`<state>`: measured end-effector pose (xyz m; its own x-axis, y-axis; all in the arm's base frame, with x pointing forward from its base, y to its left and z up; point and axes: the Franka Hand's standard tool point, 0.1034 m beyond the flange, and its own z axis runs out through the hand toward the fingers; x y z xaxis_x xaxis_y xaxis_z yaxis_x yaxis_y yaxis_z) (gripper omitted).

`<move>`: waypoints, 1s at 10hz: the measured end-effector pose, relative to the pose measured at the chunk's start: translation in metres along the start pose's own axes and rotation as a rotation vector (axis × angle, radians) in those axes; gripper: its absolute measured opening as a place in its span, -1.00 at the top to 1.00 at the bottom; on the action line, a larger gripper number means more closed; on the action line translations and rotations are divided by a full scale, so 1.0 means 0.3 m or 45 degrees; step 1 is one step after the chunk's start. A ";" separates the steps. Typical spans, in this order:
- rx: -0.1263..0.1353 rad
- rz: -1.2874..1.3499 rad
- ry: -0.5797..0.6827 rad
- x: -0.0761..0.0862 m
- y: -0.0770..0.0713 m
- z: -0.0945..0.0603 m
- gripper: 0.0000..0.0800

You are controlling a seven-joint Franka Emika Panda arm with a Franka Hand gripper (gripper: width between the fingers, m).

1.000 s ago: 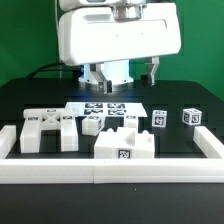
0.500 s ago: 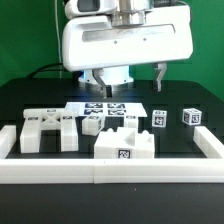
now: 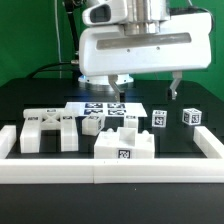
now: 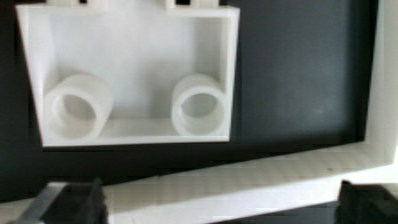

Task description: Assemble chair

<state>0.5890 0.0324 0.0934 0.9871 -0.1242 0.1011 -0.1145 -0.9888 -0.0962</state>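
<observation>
Exterior view, end effector (image 3: pixel 147 93): released, with both fingers spread wide and holding nothing. It hangs above the counter toward the exterior view's right.
Exterior view, counter (image 3: pixel 30 98): a flat black surface that carries every part.
Exterior view, chair pieces: all lie loose and unjoined. A white H-shaped plastic slab (image 3: pixel 45 128) lies at the exterior view's left. A white tagged plastic block (image 3: pixel 125 146) sits front and centre, just behind the rail. Two small white tagged cubes (image 3: pixel 159 118) (image 3: pixel 190 116) stand apart at the exterior view's right.
Exterior view, marker board (image 3: pixel 100 107): thin, flat and white, lying below the arm behind the middle pieces.
Exterior view, long white border rail (image 3: pixel 60 172): runs along the front, with short ends turning back at both sides.
Wrist view, end effector (image 4: pixel 217 205): its dark fingertips (image 4: pixel 71 205) stand wide apart and empty.
Wrist view, white square rimmed chair piece with two round sockets (image 4: pixel 134 85): lies flat on the black counter near the rail (image 4: pixel 267 175), apart from the fingertips.
</observation>
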 end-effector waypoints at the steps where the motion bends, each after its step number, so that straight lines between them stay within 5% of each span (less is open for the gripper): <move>1: 0.000 -0.010 0.002 -0.004 0.001 0.021 -0.62; 10: 0.002 -0.055 0.012 -0.070 0.014 0.241 -0.62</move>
<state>0.5758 0.0370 0.0193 0.9900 -0.0823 0.1148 -0.0718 -0.9931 -0.0929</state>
